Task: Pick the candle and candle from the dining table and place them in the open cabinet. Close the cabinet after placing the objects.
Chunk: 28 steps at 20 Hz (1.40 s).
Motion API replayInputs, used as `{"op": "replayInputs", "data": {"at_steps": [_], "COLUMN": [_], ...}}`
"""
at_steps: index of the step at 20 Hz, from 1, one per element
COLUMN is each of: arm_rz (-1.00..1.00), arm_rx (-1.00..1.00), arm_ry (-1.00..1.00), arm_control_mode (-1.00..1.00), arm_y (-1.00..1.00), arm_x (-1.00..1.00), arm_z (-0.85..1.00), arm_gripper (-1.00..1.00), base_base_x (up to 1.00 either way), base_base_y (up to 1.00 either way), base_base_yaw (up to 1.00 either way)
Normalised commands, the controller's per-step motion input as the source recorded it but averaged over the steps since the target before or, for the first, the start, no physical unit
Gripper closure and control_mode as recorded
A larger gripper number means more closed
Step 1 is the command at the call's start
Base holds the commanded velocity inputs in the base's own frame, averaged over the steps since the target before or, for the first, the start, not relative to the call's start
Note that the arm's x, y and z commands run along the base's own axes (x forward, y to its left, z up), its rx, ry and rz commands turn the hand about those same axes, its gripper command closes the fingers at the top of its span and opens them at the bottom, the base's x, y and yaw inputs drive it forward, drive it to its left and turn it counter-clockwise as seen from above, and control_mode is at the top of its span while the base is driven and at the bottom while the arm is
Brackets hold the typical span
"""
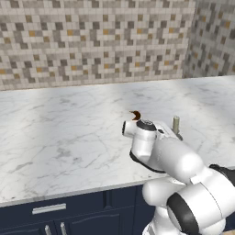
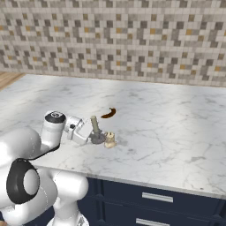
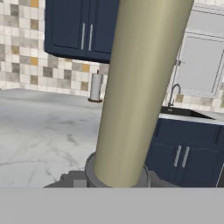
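Gripper (image 2: 89, 136) sat low over the marble tabletop (image 2: 167, 128), reaching sideways, jaws drawn in tight around the round dark grey base of the olive taper candle (image 2: 94, 125); grip read as closed on that base. Taper stood upright, base apparently resting on or just above the marble, near the tabletop's front edge and roughly mid-way along the stretch in view. In the hand view the taper's shaft (image 3: 140, 87) rose as a broad olive column directly ahead, its grey base seated at the bottom of it. In the left base view the top of the taper (image 1: 176, 124) poked up just behind the arm's white wrist housing. Short lumpy cream candle (image 2: 110, 140) stood just beside the taper's base, on the side away from the gripper, close enough that contact could not be ruled out. Brown crescent pastry (image 2: 108, 113) lay farther back toward the tiled wall, apart from both candles; its tip (image 1: 135, 114) also showed above the wrist in the left base view. Navy drawer fronts (image 2: 159, 198) with silver handles ran beneath the tabletop's front edge. Across the room, in the hand view, navy wall cabinet (image 3: 78, 28) with long silver bar handles hung above a far counter, doors appearing shut on the part visible.
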Motion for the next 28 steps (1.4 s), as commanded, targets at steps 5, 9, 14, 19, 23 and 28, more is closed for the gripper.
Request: {"op": "replayInputs", "data": {"at_steps": [5,9,14,19,23,28], "arm_rz": [0.00,0.00,0.00,0.00,0.01,0.02], "arm_rx": [-0.06,-0.04,0.00,0.00,0.00,0.00], "arm_ry": [0.06,0.11,0.13,0.03,0.00,0.02], "arm_control_mode": [-1.00,-1.00,-1.00,-1.00,-1.00,1.00], "arm_y": [0.07,0.17,0.13,0.06,0.22,0.12], "arm_x": [-0.16,-0.10,-0.15,0.00,-0.01,0.00], "arm_z": [0.48,0.51,0.49,0.01,0.00,-0.06], "arm_gripper": [1.00,1.00,1.00,1.00,1.00,1.00], "base_base_x": [0.00,0.00,0.00,0.00,0.00,-0.12], "base_base_y": [0.00,0.00,0.00,0.00,0.00,0.19], "base_base_yaw": [0.00,0.00,0.00,0.00,0.00,0.11]}}
